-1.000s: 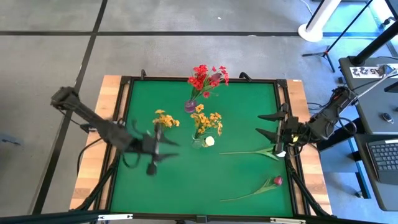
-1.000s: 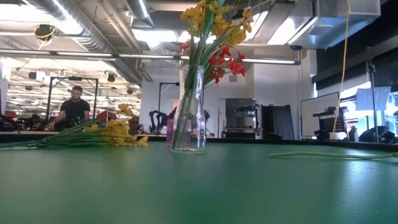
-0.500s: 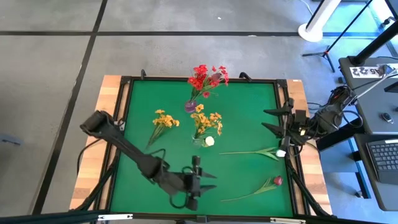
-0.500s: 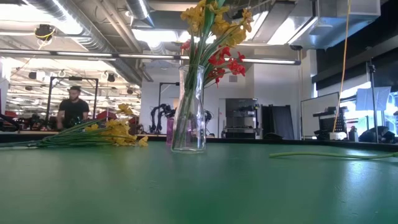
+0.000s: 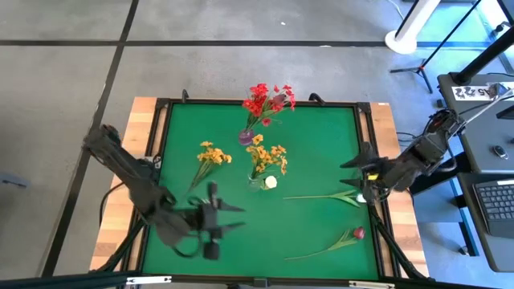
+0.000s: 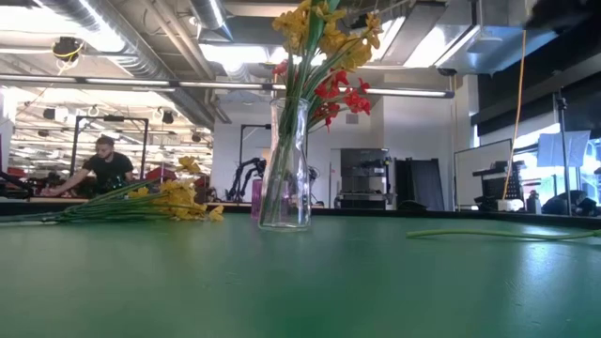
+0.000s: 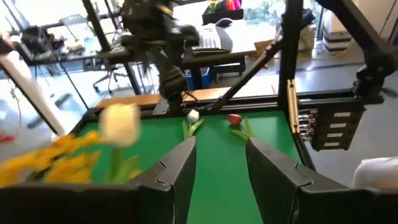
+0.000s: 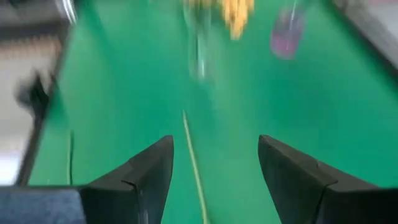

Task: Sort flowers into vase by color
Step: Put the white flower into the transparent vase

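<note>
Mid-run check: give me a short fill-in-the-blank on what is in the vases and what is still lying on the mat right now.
1. The clear glass vase holds yellow-orange flowers and one ____ bud.
2. The red flowers stand in the ____ vase.
3. The yellow-orange bunch on the green mat lies on the ____ arm's side.
4. Both the left gripper and right gripper hold ____.

Missing words: white; purple; left; nothing

Grey tiled floor [image 5: 241,64], laptop desk [image 5: 482,172] beside
</note>
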Robot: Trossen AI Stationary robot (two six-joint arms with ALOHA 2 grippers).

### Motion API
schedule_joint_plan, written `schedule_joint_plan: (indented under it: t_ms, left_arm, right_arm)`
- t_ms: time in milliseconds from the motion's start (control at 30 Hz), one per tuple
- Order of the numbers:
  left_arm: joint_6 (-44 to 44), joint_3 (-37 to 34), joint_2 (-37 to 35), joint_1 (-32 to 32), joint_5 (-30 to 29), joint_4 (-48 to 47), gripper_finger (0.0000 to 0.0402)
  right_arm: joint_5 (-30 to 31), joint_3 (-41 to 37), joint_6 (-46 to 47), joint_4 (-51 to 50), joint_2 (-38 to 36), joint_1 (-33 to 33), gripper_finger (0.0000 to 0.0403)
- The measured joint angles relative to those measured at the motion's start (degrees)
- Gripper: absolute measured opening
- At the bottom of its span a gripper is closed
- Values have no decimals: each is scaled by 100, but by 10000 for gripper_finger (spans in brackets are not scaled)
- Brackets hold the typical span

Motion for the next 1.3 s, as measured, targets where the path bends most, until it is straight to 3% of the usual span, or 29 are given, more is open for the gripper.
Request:
schedule_joint_plan:
  t_ms: [167,300,533,633,900,1100,1200,1300]
  left_arm:
    - [-294,-773,-982,2,91,34,137]
    - [-124,-1747,-1640,-11,119,1028,136]
    - [297,-3887,-2559,57,550,3894,136]
    - [176,-4464,-2714,71,546,4564,136]
    - [200,-4655,-2713,109,561,4858,136]
    - [202,-4655,-2713,109,557,4851,136]
    - [282,-4655,-2713,109,556,4845,137]
    - [351,-4655,-2713,109,537,4858,137]
  right_arm:
    - [-1134,78,719,-1244,996,-119,232]
    - [-1915,-195,865,-1806,1822,-276,232]
    - [-2395,-964,851,-1083,2276,-428,232]
    - [-2637,-1353,866,-588,2211,-635,232]
    - [-3233,-2214,746,450,2213,-1309,232]
    - [-3322,-2551,742,512,2211,-1586,225]
    - [-3325,-2612,742,515,2213,-1591,193]
    - [-3365,-2629,739,471,2246,-1577,137]
